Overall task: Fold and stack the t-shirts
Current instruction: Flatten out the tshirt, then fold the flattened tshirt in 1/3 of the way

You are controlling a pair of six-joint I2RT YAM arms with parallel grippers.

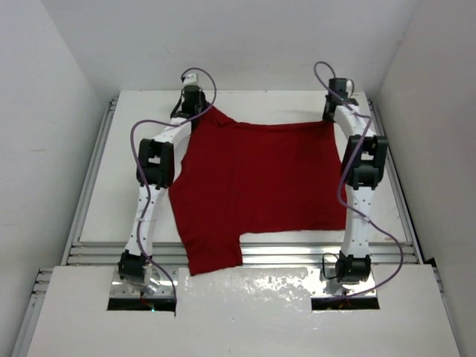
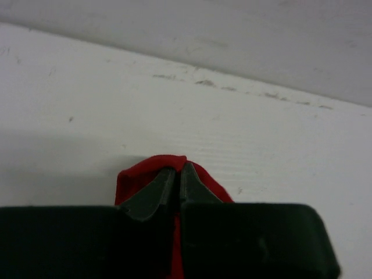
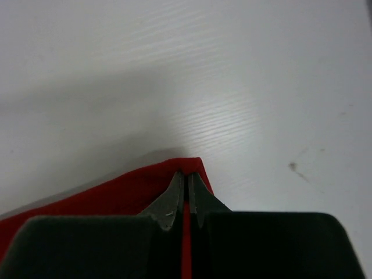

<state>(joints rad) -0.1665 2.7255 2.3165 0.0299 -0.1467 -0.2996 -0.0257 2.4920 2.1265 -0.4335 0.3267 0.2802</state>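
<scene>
Firmly, left fingers and right fingers each pinch a t-shirt corner.

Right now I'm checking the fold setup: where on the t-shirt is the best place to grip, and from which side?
Probably the two far corners of the t-shirt, one per gripper, from above. It lies spread flat, so only its thin edges offer a pinch, and the far edge bends between those corners. The left gripper and right gripper are shut there.

The t-shirt lies on the table between left arm and right arm (near-left part over the front rails).
</scene>
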